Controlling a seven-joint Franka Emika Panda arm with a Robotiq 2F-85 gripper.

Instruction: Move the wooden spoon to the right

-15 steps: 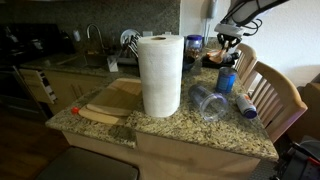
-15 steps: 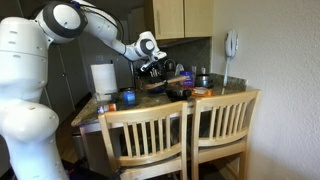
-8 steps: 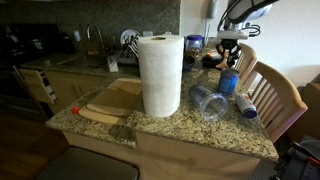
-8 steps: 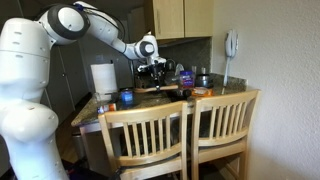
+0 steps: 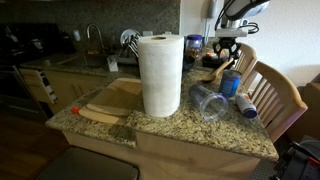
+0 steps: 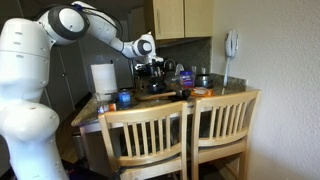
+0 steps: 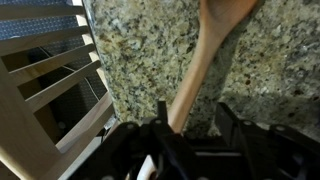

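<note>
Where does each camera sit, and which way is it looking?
Exterior view: sits at the edge of the counter near the paper-towel roll, facing across to the gripper above the wooden spoon; only the arm's end shows.
Exterior view: stands behind two wooden chairs, facing the counter and cabinets; the whole white arm shows.
Wrist view: on the wrist, looking down the wooden spoon at the counter; gripper fingers show at the bottom.
Shared: both exterior views show the paper-towel roll and gripper.
</note>
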